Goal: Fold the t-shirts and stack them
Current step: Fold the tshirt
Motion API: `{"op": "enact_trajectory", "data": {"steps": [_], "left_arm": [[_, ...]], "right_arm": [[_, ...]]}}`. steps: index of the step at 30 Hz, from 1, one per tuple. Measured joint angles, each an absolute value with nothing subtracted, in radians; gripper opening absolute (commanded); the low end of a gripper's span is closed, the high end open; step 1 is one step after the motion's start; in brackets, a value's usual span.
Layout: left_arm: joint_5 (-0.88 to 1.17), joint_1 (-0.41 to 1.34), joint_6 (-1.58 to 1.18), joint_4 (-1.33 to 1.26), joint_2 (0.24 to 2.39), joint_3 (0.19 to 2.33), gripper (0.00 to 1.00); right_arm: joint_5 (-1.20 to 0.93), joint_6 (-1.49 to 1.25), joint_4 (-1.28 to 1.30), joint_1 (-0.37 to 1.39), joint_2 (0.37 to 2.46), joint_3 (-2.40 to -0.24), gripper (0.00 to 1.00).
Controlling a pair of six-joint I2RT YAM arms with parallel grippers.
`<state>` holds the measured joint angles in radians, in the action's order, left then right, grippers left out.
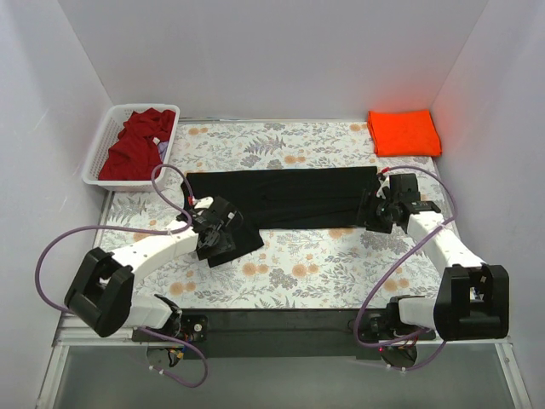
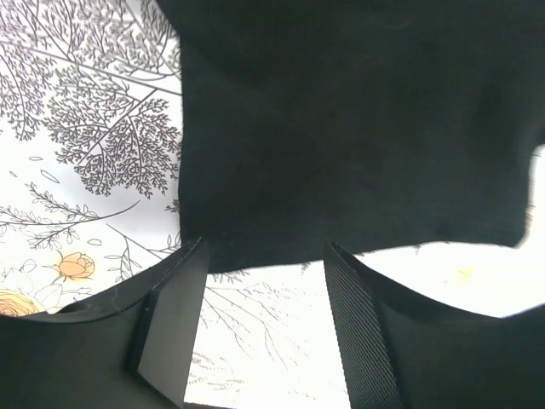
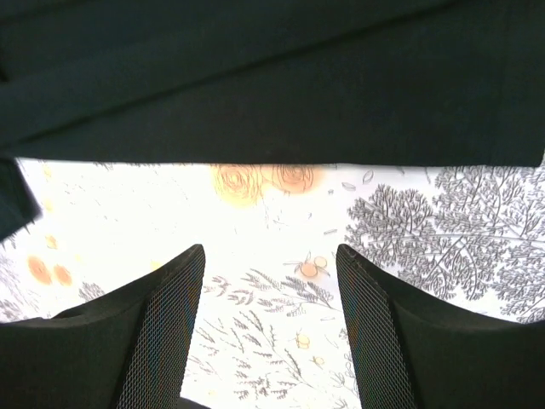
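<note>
**Black shirt [image 1: 285, 198] lay as a long flat band on the surface [image 1: 298, 274], an arm at each end.**
The cloth looked light and limp, likely to sag and slide, so it was best pinched at the hem corners, both ends at once. Both arms reached low and forward, angled inward. The left gripper [image 2: 264, 328] was spread, with the hem just ahead of its fingertips. The right gripper [image 3: 271, 328] was also spread, the edge a little farther ahead. The orange shirt [image 1: 404, 132] sat folded well beyond the right gripper, and the red shirt [image 1: 136, 143] lay in a basket [image 1: 100, 145] beyond the left.
</note>
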<state>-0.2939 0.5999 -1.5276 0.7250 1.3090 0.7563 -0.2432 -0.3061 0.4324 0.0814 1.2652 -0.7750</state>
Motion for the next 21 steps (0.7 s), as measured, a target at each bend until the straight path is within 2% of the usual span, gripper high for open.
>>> {"op": "enact_trajectory", "data": {"steps": [7, 8, 11, 12, 15, 21], "left_arm": [[-0.323, 0.612, -1.551, 0.698, 1.419, 0.750, 0.41], [-0.326, 0.613, -1.553, 0.691, 1.435, 0.748, 0.34], [-0.336, 0.618, -1.559, 0.674, 1.443, 0.750, 0.24], [-0.339, 0.619, -1.562, 0.672, 1.444, 0.750, 0.16], [-0.349, 0.621, -1.569, 0.672, 1.445, 0.750, 0.00], [-0.359, 0.622, -1.564, 0.720, 1.484, 0.817, 0.00]], "right_arm": [[-0.268, -0.284, 0.429, 0.086, 1.231, -0.678, 0.70], [-0.270, -0.283, 0.428, 0.086, 1.229, -0.667, 0.70], [-0.277, -0.280, 0.427, 0.086, 1.221, -0.647, 0.70], [-0.279, -0.279, 0.426, 0.086, 1.219, -0.645, 0.70], [-0.288, -0.271, 0.421, 0.086, 1.219, -0.644, 0.69], [-0.291, -0.257, 0.419, 0.086, 1.219, -0.645, 0.69]]}}
